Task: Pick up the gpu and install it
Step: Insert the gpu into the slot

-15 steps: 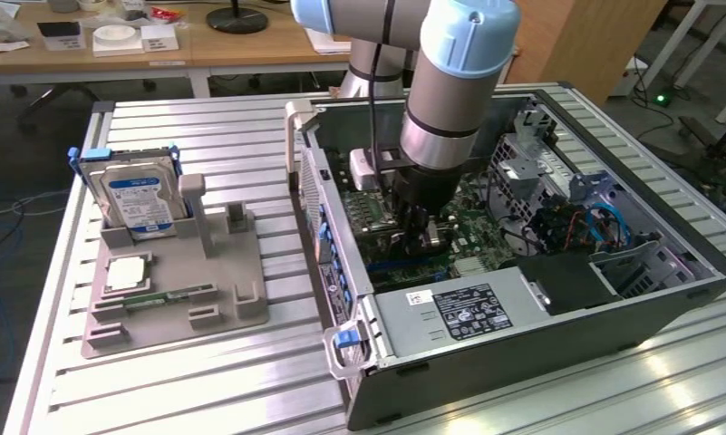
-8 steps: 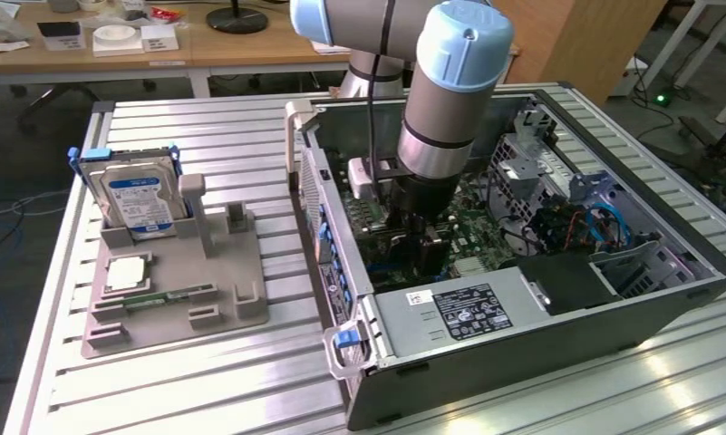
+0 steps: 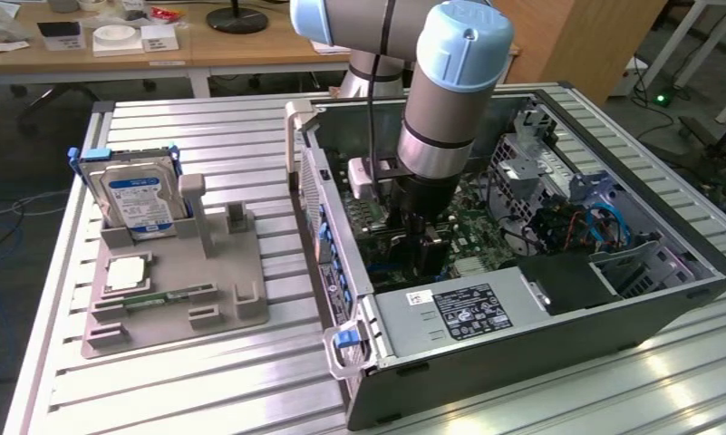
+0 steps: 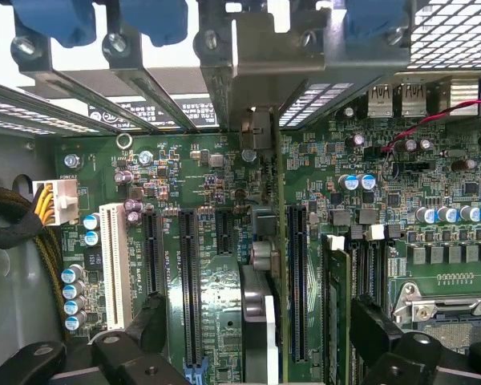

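With fingers (image 4: 256, 337) spread, gpu (image 4: 264, 265) stands edge-on in motherboard (image 4: 192, 184) slot.

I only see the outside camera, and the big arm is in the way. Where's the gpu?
Observer: The gpu stands on edge on the motherboard, directly under the wrist and parallel to the long slots.
Operator: Is the robot holding it?
Observer: No. The jaws are open, one on each side of the card, with a gap to it on both sides.
Operator: What's next to it?
Observer: A long black slot beside it has nothing in it.
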`<state>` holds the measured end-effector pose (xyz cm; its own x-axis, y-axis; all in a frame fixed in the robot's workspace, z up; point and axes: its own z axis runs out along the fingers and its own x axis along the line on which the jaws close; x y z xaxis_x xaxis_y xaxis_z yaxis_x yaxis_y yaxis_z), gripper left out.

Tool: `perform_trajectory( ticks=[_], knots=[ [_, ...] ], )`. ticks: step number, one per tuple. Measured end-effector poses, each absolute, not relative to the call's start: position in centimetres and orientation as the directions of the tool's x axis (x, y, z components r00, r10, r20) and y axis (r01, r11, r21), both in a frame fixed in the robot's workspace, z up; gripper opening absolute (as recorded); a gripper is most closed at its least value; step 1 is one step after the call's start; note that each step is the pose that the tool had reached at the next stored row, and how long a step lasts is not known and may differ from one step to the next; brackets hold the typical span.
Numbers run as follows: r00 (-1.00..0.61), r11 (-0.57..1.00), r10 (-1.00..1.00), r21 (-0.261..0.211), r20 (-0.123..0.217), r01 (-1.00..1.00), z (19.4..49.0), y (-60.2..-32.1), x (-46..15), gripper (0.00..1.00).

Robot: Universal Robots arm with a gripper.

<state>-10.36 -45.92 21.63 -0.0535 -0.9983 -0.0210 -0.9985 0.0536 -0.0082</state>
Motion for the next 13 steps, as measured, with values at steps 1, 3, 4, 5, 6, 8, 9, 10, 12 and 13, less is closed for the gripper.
perform_trajectory(
  ticks=[1,3,4,5,6,8,9,10,12,13],
  knots=[
    [-0.053,0.054,-0.998,-0.008,-0.021,-0.999,21.63,-45.92,-10.36,0.99],
    [-0.053,0.054,-0.998,-0.008,-0.021,-0.999,21.63,-45.92,-10.36,0.99],
    [-0.053,0.054,-0.998,-0.008,-0.021,-0.999,21.63,-45.92,-10.36,0.99],
    [-0.053,0.054,-0.998,-0.008,-0.021,-0.999,21.63,-45.92,-10.36,0.99],
    [-0.053,0.054,-0.998,-0.008,-0.021,-0.999,21.63,-45.92,-10.36,0.99],
    [-0.053,0.054,-0.998,-0.008,-0.021,-0.999,21.69,-45.92,-10.36,0.99],
    [-0.053,0.054,-0.998,-0.008,-0.021,-0.999,21.76,-45.93,-10.37,0.99],
    [-0.053,0.054,-0.998,-0.008,-0.021,-0.999,21.85,-45.92,-10.36,0.99],
    [-0.053,0.054,-0.998,-0.008,-0.021,-0.999,22.14,-45.92,-10.36,0.99],
    [-0.053,0.054,-0.998,-0.008,-0.021,-0.999,22.35,-45.92,-10.36,0.99]
  ],
)
